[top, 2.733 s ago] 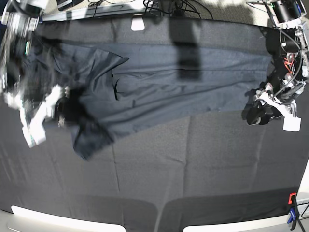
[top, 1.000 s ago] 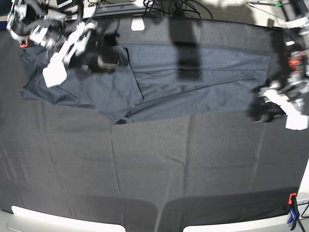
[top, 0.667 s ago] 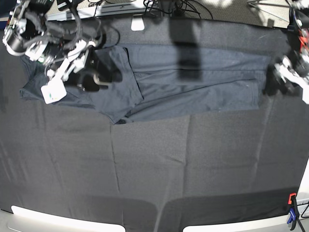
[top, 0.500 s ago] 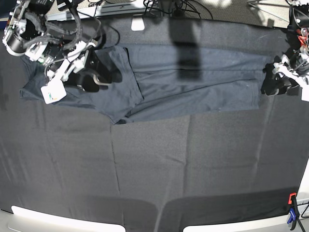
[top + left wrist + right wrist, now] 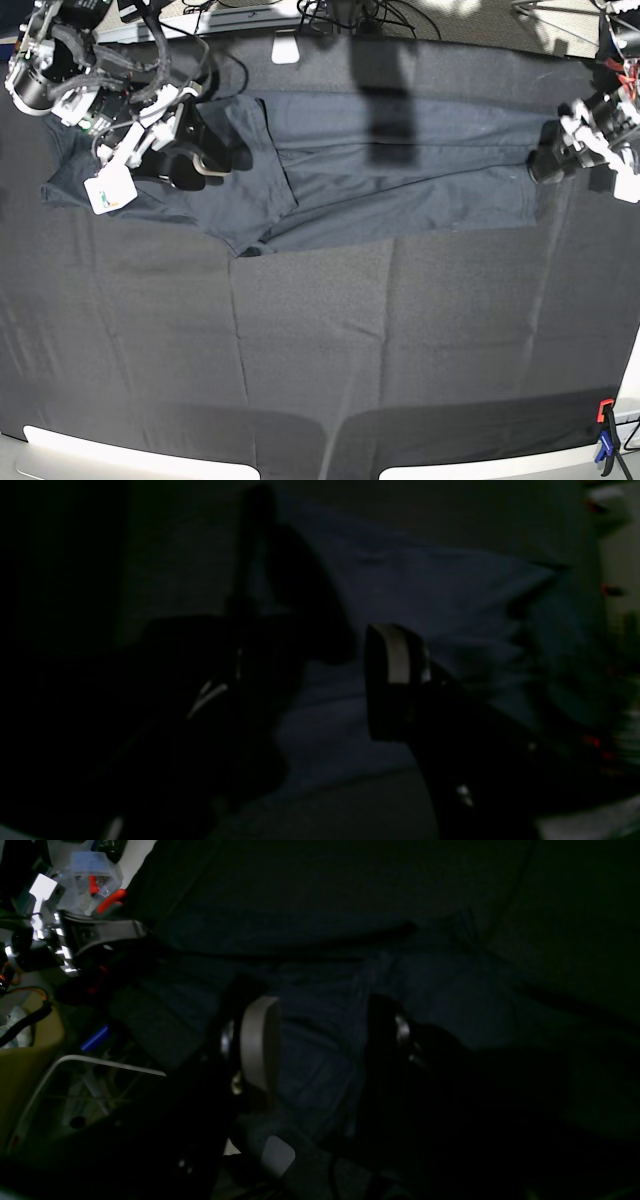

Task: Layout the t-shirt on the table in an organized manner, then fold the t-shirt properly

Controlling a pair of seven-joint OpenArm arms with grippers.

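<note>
The dark grey t-shirt (image 5: pixel 400 170) lies stretched sideways across the far half of the black table (image 5: pixel 320 350), with its left part folded over the body. My right gripper (image 5: pixel 200 160) hovers over that folded part. In the right wrist view it (image 5: pixel 325 1040) is open, with shirt fabric (image 5: pixel 320 990) below the gap and nothing between the fingers. My left gripper (image 5: pixel 547 165) is at the shirt's right end. The dim left wrist view shows it (image 5: pixel 310 680) open too, just above the cloth (image 5: pixel 425 605).
A white block (image 5: pixel 286 48) and cables sit at the table's far edge. An orange-and-blue clamp (image 5: pixel 606 440) grips the near right corner. White corner pieces (image 5: pixel 60 440) line the front edge. Tool clutter (image 5: pixel 75 880) lies beyond the table by the left arm.
The left gripper has moved inward onto the shirt's right end. The right arm, which had swung the left part over the body earlier, now stays still.
</note>
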